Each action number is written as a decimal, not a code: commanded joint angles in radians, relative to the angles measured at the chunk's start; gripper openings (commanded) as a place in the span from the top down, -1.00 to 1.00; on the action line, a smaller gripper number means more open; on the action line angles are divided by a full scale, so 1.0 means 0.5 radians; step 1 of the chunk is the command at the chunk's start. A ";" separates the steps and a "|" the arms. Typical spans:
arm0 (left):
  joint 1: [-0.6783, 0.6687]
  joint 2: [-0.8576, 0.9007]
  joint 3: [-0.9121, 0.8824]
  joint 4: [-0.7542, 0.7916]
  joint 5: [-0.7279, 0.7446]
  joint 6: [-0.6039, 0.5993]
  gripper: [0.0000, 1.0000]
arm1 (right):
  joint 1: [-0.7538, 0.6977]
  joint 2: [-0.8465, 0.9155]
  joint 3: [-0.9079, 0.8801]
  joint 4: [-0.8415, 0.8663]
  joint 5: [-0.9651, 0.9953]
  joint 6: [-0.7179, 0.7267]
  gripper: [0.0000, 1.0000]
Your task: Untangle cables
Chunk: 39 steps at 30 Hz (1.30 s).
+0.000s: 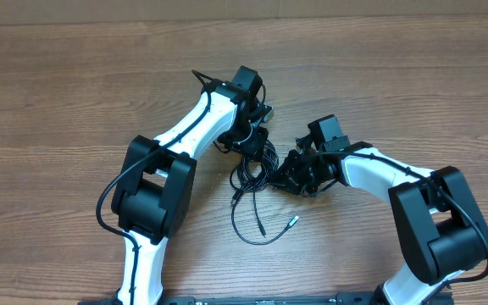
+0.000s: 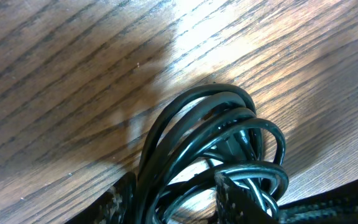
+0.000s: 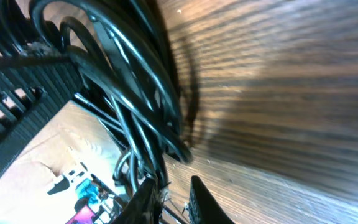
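The cables [image 1: 252, 169] are a bunch of thin black cords on the wooden table [image 1: 74, 93] between the two arms. Two loose plug ends trail toward the front [image 1: 261, 230]. My left gripper [image 1: 250, 134] comes down on the far side of the bunch. In the left wrist view several loops of the cables [image 2: 197, 118] fill the gap of the left gripper [image 2: 178, 182], whose jaws press against them. My right gripper [image 1: 286, 174] is at the bunch's right side. In the right wrist view the right gripper [image 3: 173, 183] has its jaws nearly together, with cable strands [image 3: 148, 118] running down to its left fingertip [image 3: 148, 193].
Both white and black arms reach in from the front edge and meet mid-table. The table's far edge [image 1: 312, 17] runs along the top of the overhead view. The right wrist view shows the left gripper's black slotted finger and, past the table's side, the floor.
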 commanded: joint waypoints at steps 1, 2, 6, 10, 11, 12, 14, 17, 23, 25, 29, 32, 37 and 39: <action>-0.014 0.007 -0.014 0.007 -0.005 0.001 0.17 | 0.047 -0.016 0.036 0.046 0.170 0.168 0.72; -0.015 0.007 -0.017 0.007 -0.005 0.001 0.16 | 0.053 -0.016 0.036 0.060 0.204 0.190 0.72; -0.014 0.007 -0.054 0.039 -0.006 0.001 0.16 | 0.063 -0.016 0.036 0.114 0.266 0.233 0.72; -0.014 0.007 -0.138 0.105 -0.005 0.000 0.16 | 0.063 -0.016 0.036 0.181 0.358 0.233 0.70; -0.015 0.007 -0.153 0.112 -0.005 -0.002 0.16 | 0.063 -0.016 0.036 0.199 0.369 0.234 0.70; -0.015 0.007 -0.167 0.119 -0.005 -0.006 0.15 | 0.063 -0.016 0.036 0.217 0.368 0.234 0.70; -0.015 0.007 -0.189 0.133 -0.005 -0.006 0.16 | 0.064 -0.016 0.036 0.253 0.371 0.234 0.70; -0.015 0.007 -0.207 0.136 -0.005 -0.006 0.15 | 0.082 -0.016 0.036 0.280 0.418 0.298 0.71; -0.015 0.007 -0.220 0.136 -0.005 -0.007 0.14 | 0.211 -0.014 0.036 0.297 0.562 0.398 0.74; -0.015 0.007 -0.220 0.134 -0.005 -0.007 0.14 | 0.257 -0.014 0.036 0.343 0.582 0.397 0.73; -0.015 0.007 -0.220 0.134 -0.005 -0.007 0.13 | 0.337 -0.014 0.036 0.459 0.684 0.397 0.71; -0.015 0.007 -0.220 0.126 -0.005 -0.007 0.14 | 0.349 -0.014 0.036 0.475 0.752 0.376 0.91; -0.014 0.007 -0.219 0.070 -0.027 -0.005 0.28 | 0.308 -0.014 0.036 0.468 0.577 0.194 0.93; -0.006 0.002 -0.208 0.024 -0.028 -0.006 0.48 | 0.256 -0.017 0.036 0.469 0.366 0.063 0.93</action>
